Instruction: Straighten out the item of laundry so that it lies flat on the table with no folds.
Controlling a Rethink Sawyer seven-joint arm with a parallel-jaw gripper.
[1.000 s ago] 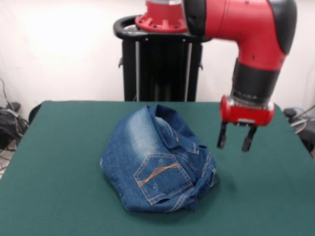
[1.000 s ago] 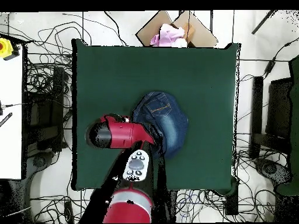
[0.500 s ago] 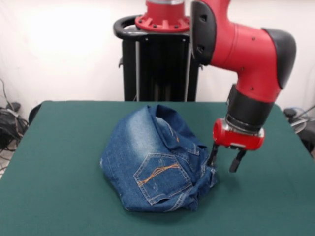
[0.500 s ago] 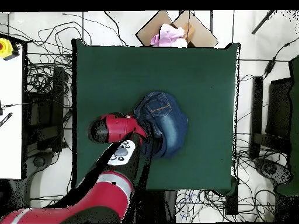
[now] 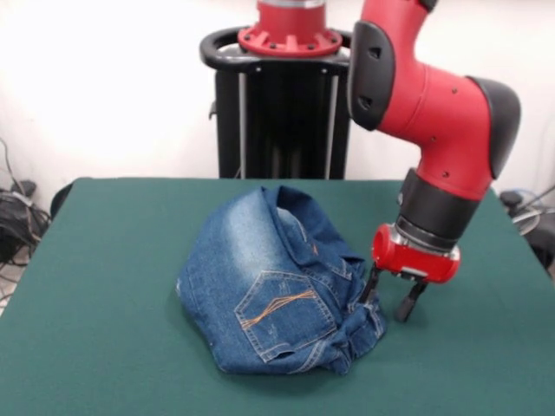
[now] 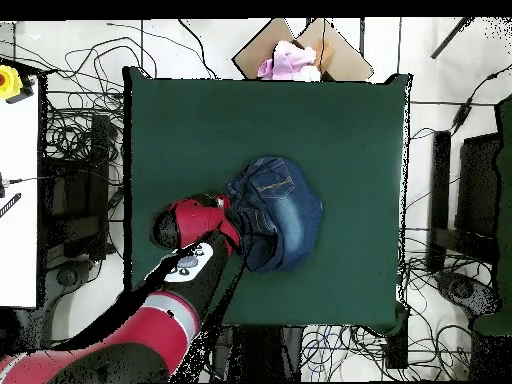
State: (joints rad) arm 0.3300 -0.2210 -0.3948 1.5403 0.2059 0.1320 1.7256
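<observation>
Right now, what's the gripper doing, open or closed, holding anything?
Gripper: open, holding nothing, low at the edge of the crumpled jeans, one finger against the denim.

Bare table [image 5: 104, 260] around bunched jeans [image 5: 269, 286]

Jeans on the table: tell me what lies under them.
The jeans sit bunched on the green table, with felt showing all around them. Anything beneath the heap is covered and cannot be seen.
</observation>
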